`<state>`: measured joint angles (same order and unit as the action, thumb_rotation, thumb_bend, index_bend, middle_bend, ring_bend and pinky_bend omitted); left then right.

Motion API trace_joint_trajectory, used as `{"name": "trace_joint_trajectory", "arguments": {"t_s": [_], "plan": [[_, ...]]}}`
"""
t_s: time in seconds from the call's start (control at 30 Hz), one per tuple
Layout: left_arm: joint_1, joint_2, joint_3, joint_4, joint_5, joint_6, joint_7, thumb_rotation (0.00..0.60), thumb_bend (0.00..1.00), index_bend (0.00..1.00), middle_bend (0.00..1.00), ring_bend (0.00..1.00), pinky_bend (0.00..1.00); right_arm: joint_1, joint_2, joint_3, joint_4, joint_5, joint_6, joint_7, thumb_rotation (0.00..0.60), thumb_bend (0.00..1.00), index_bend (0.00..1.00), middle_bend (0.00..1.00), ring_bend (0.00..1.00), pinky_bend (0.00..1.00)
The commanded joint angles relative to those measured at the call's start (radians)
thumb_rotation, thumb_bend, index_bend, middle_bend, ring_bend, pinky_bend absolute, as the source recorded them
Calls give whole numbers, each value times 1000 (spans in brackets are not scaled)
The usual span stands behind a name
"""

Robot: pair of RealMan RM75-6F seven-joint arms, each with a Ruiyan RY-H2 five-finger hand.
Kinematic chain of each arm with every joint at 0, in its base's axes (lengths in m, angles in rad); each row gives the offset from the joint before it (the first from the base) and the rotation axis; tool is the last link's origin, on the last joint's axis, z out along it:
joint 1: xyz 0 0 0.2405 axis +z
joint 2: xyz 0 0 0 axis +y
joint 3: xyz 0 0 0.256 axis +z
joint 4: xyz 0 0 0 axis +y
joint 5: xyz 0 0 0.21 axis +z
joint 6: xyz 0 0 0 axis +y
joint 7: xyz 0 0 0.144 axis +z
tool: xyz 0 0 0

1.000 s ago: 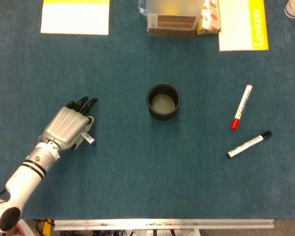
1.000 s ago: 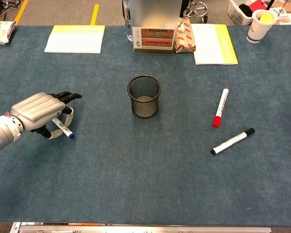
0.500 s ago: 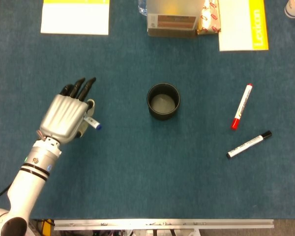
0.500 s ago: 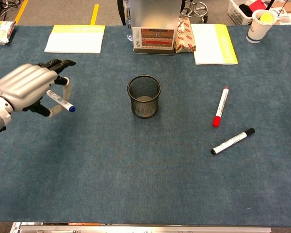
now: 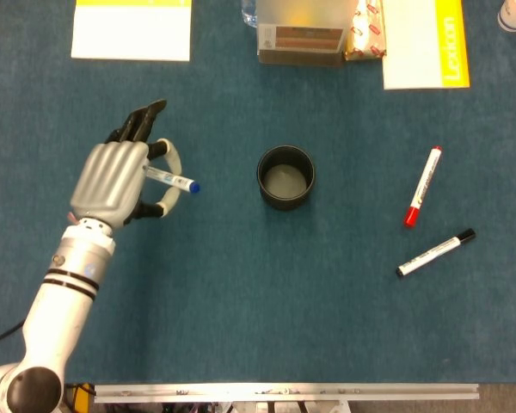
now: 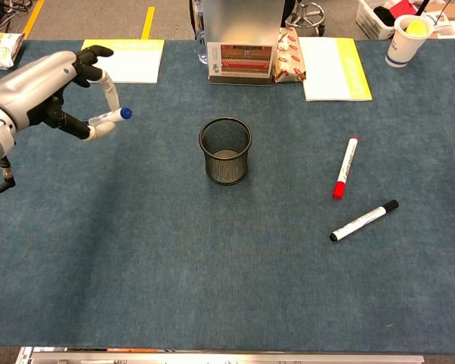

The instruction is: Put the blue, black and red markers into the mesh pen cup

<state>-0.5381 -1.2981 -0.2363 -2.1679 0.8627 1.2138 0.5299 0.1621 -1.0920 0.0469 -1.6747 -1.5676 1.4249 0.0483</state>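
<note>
My left hand [image 5: 120,176] [image 6: 49,87] is raised above the table at the left and holds the blue marker [image 5: 174,180] [image 6: 112,116], whose blue cap points right toward the cup. The black mesh pen cup [image 5: 285,176] [image 6: 225,149] stands upright and empty in the middle of the table, some way right of the hand. To the right of the cup the red marker [image 5: 422,186] [image 6: 344,167] lies on the table. Just below it lies the black marker [image 5: 435,252] [image 6: 363,220]. My right hand is not in view.
Along the far edge lie a yellow-and-white notepad [image 5: 133,28] [image 6: 119,60], a clear box with a brown label [image 5: 302,33] [image 6: 241,42], a snack packet [image 6: 290,55] and a yellow-edged booklet [image 5: 426,41] [image 6: 332,68]. A paper cup [image 6: 406,39] stands at the far right.
My left hand has lifted off the table with the blue marker and moved up and toward the cup. The marker now lies more level, cap to the right.
</note>
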Motion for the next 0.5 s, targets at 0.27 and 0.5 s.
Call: {"name": "trace_joint_trajectory", "arguments": {"t_s": [0.27,0.5], "plan": [[-89,-19,-97,20,-139,-121,-191,600,335,621,0,0,175,0,2,-1,0,0,0,5,600,446,511,336,288,501],[-142,-50,-139,56,-202,-172,-289,600,335,626,0,0,175,0,5,0,-3,0,1,11,600,447,511,336,288,501]]}}
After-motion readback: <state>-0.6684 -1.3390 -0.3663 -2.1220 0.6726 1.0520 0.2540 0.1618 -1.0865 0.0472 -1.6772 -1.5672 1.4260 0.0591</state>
